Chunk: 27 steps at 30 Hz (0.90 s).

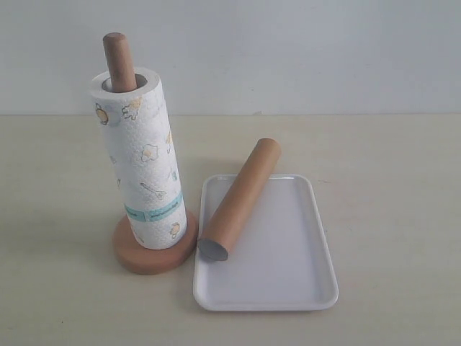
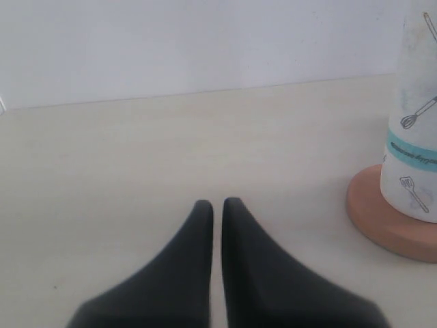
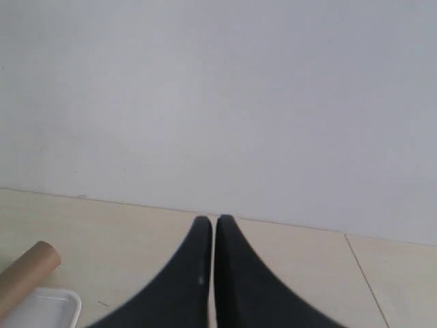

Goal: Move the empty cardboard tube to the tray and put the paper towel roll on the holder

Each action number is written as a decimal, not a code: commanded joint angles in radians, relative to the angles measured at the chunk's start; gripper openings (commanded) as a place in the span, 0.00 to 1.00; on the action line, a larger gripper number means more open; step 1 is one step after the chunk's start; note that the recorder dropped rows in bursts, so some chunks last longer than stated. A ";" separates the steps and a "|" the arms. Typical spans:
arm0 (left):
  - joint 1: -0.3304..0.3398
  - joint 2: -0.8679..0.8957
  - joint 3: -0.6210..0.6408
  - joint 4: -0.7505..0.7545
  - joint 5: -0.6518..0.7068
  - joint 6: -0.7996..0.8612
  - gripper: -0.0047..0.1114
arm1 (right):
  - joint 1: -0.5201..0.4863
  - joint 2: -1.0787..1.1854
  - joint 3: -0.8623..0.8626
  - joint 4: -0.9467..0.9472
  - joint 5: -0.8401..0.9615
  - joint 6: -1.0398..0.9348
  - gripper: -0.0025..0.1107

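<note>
Exterior view: the paper towel roll stands on the holder, rod through its core — the empty cardboard tube lies slanted on the tray. Left wrist view: left fingers closed on nothing, holder base nearby. Right wrist view: right fingers closed too — empty

Brown tube, white tray, roll printed perhaps orange
</note>
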<state>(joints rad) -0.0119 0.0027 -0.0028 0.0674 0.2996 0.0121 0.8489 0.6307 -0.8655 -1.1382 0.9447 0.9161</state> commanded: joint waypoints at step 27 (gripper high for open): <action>0.002 -0.003 0.003 -0.005 -0.001 0.005 0.08 | -0.301 -0.322 0.138 0.097 -0.184 0.002 0.03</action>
<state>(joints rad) -0.0119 0.0027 -0.0028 0.0674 0.2996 0.0121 0.6292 0.3493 -0.7935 -1.0504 0.8615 0.9178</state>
